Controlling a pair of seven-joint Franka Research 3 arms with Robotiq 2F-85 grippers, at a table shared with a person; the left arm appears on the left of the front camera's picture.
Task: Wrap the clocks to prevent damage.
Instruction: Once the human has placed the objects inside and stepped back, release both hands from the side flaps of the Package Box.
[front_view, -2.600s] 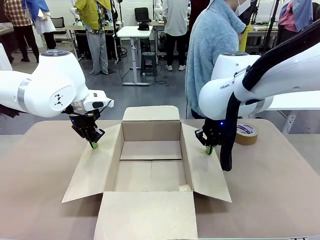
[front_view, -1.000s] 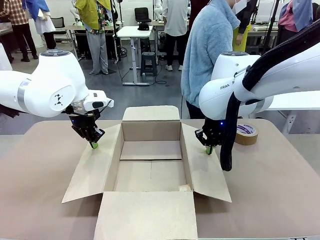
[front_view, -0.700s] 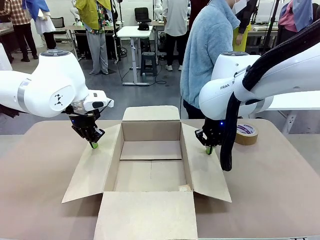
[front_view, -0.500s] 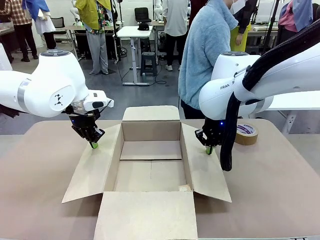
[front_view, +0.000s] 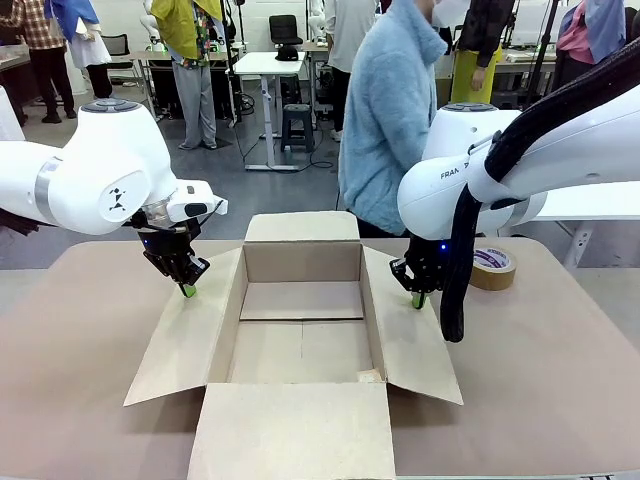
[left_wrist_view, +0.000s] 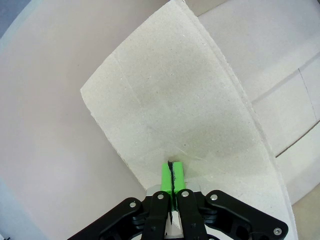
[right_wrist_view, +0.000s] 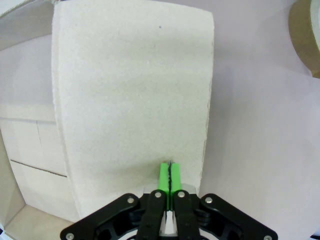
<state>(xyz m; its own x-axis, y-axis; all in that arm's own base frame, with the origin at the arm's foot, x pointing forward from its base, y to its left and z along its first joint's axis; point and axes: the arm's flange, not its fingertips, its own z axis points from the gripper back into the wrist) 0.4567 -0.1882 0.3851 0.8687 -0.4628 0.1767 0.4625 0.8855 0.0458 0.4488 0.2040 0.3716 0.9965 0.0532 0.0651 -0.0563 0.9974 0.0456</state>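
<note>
Clocks are not yet lying in the cardboard box (front_view: 300, 262); left gripper (front_view: 188, 290) and right gripper (front_view: 417, 299), fingers closed empty, are seemingly pinning its flaps (front_view: 185, 340).

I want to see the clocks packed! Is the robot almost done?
Not nearly. Done: the box is open but empty. In hand: the closed left gripper and right gripper press on its side flaps. Left: filling it and probably taping; the tape roll sits untouched beside it.
</note>
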